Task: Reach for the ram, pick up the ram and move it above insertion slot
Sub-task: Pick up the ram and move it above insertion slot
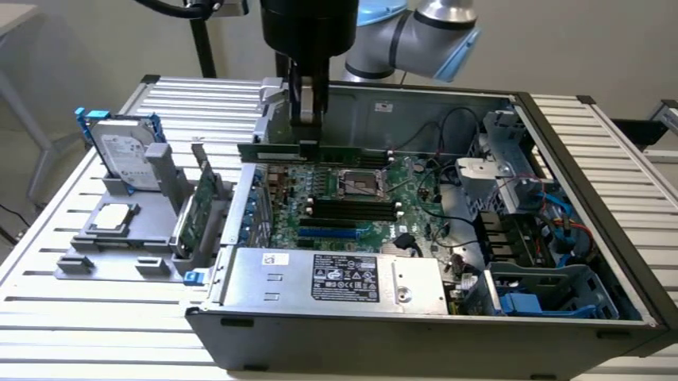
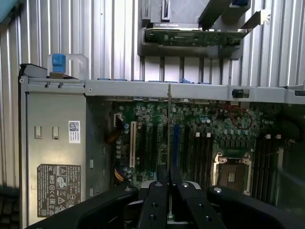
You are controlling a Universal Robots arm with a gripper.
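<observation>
Jaws [image 1: 307,131]: closed narrow on the ram, gripping its upper edge near mid-length; in the wrist view the two black fingers [image 2: 157,200] meet on the board's thin edge.
Ram [image 1: 350,151]: held clear of the motherboard, long edge level, hanging directly beneath the jaws. In the wrist view it shows edge-on as a thin line [image 2: 169,138] running away from the jaws.
Insertion slot [image 1: 350,208]: one of several parallel black memory sockets on the motherboard, below the jaws and set off toward the far side of the case. The ram's edge line in the wrist view falls among the long slots just beside the blue one [image 2: 175,143], not over the memory sockets.
Progress: reach and pick-up judged complete, since the ram is off any support and carried over the open case. Positioning above the slot judged not finished; the offset is visible in both views.
Motherboard [image 1: 371,186]: green, with the bare CPU socket [image 1: 358,184] to the right of the jaws.
Case [image 1: 593,198]: open desktop chassis lying on its side, power supply [image 1: 339,278] at the near end.
Beyond the jaws: grey fixture [image 1: 106,246] outside the case holding a hard drive [image 1: 122,155] with blue rails and an upright expansion card [image 1: 202,210].
Tabletop [image 1: 85,317]: slatted aluminium, pale.
Room: plain light wall behind; dark stand post near the arm.
</observation>
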